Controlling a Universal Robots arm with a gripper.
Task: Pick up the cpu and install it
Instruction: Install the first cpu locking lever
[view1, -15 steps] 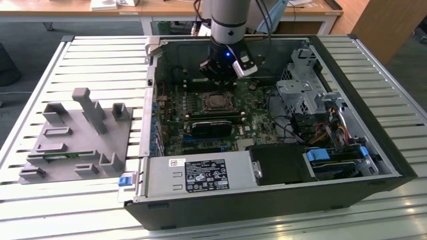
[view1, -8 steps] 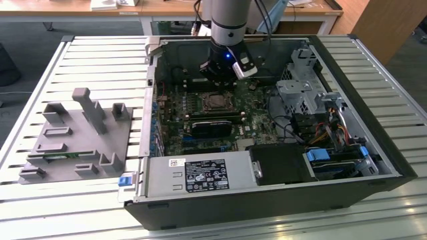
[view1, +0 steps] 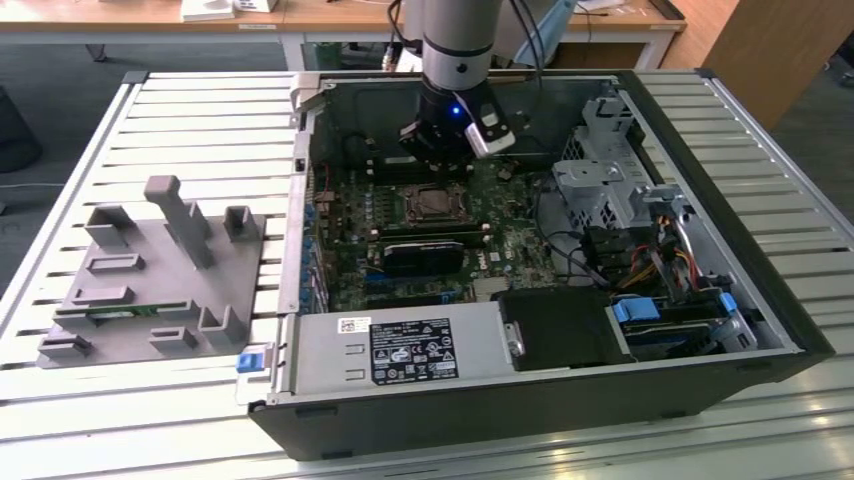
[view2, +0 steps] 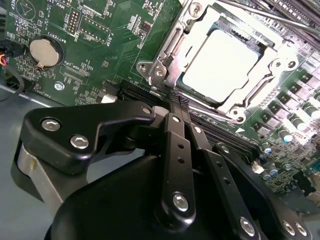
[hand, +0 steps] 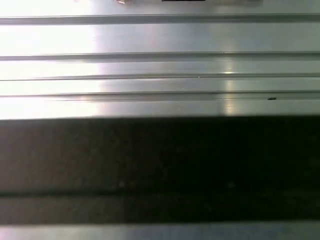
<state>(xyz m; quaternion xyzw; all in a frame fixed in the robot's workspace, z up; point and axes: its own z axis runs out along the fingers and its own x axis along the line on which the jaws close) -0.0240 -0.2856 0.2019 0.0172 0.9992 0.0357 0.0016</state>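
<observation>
— Where does the cpu (view2: 226, 64) sit, and how is it turned?

— It lies flat in its socket on the motherboard (view1: 400, 240) inside the open computer case (view1: 534, 400), metal top facing up. It is square, so no long axis; in the second wrist view its edges run skewed to the frame.

— And the arm?

— It reaches down into the case from above, the gripper (view1: 434, 160) hanging just behind the socket, apart from the chip.

— Fingers?

— In the second wrist view the fingers (view2: 175, 107) meet, closed on nothing.
</observation>
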